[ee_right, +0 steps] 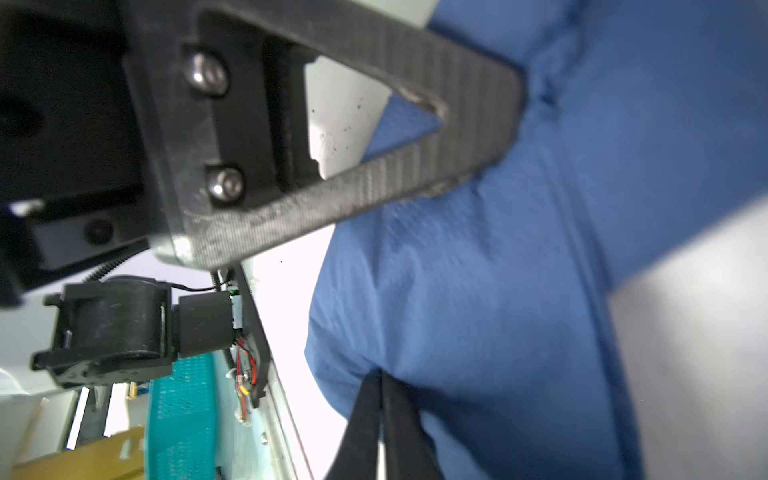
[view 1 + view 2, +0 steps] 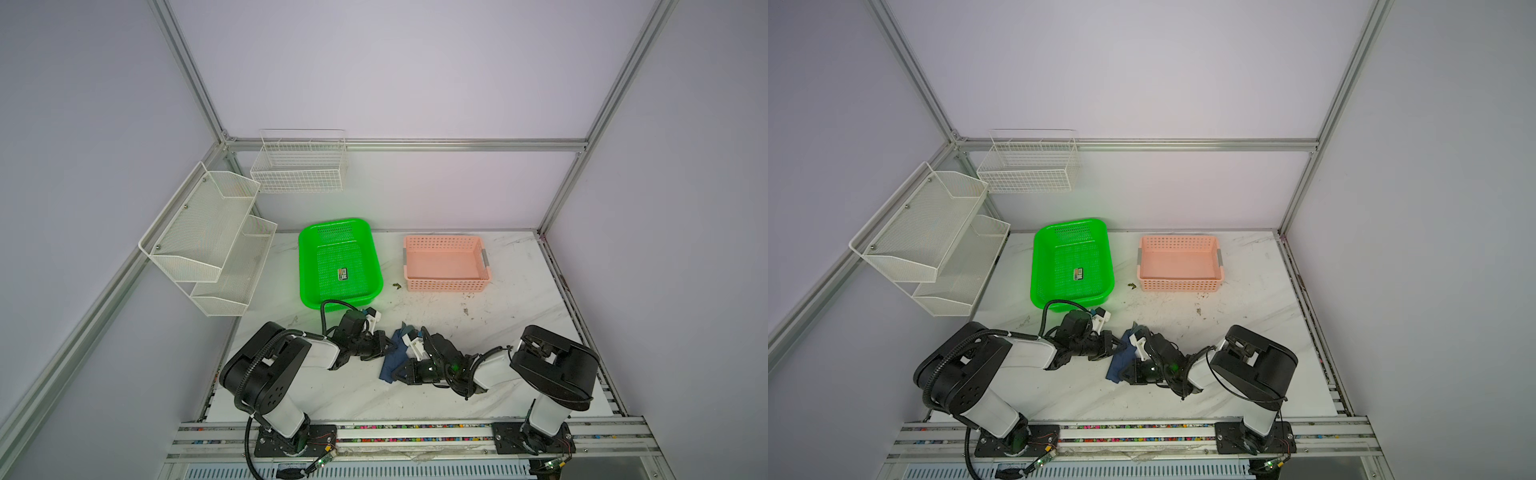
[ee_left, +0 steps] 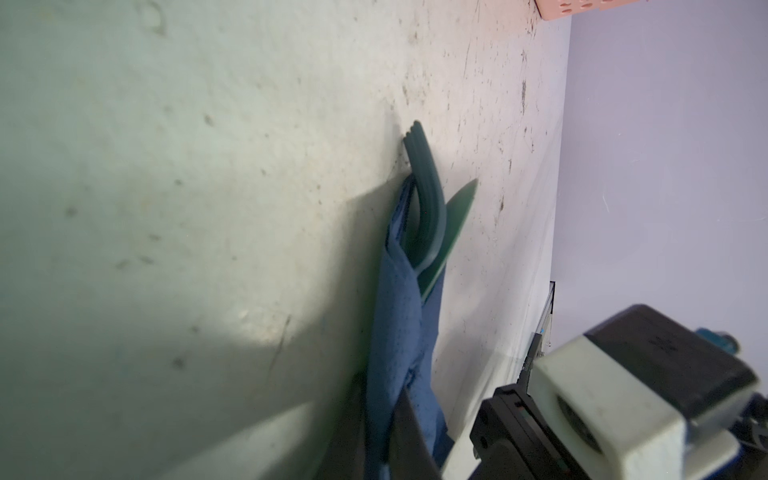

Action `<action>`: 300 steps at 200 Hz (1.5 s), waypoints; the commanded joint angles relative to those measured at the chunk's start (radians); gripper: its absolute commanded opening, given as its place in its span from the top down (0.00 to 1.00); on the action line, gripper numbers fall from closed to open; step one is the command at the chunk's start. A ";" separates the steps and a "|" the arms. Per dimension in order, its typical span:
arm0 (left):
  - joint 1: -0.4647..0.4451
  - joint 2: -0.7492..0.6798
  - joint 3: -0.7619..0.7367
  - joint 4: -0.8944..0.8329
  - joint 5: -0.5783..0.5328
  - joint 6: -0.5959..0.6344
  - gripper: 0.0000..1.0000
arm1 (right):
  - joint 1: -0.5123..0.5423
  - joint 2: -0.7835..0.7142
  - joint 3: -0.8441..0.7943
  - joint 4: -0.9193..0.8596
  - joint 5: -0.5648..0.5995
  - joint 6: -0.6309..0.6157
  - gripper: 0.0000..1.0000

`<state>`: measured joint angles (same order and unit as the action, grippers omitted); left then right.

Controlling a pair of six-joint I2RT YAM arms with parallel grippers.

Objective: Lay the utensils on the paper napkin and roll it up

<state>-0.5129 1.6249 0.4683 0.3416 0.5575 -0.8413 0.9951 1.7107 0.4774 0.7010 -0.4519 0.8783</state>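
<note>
The dark blue paper napkin (image 2: 390,362) (image 2: 1118,362) lies bunched lengthwise on the marble table, between my two grippers. In the left wrist view the napkin (image 3: 395,311) is wrapped round the teal utensils: fork tines (image 3: 422,174) and a pointed blade tip (image 3: 459,208) stick out of its far end. My left gripper (image 2: 390,344) (image 3: 382,409) is shut on the roll. My right gripper (image 2: 395,372) (image 1: 380,376) pinches a fold of the napkin (image 1: 498,291) with its jaws nearly together. A left-gripper finger (image 1: 374,166) presses on the same cloth close by.
A green basket (image 2: 376,257) holding a small printed card (image 2: 343,274) stands behind the left arm. A pink basket (image 2: 446,286) sits at the back right. White mesh shelves (image 2: 208,232) and a wire basket (image 2: 299,170) hang at the left and back.
</note>
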 commanded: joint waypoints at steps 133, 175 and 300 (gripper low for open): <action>-0.010 -0.036 -0.136 -0.005 -0.080 -0.069 0.94 | -0.162 -0.467 -0.031 -0.495 0.134 -0.083 0.46; -0.010 -0.066 -0.171 0.067 -0.076 -0.101 0.94 | -0.162 -0.343 -0.028 -0.334 0.080 -0.084 0.45; -0.010 -0.198 -0.266 0.326 -0.041 -0.185 0.95 | -0.163 -0.144 -0.024 -0.033 -0.074 -0.085 0.32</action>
<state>-0.5186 1.4799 0.2283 0.6224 0.5201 -1.0088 0.8356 1.5482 0.4576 0.6056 -0.4835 0.8089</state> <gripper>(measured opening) 0.057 0.665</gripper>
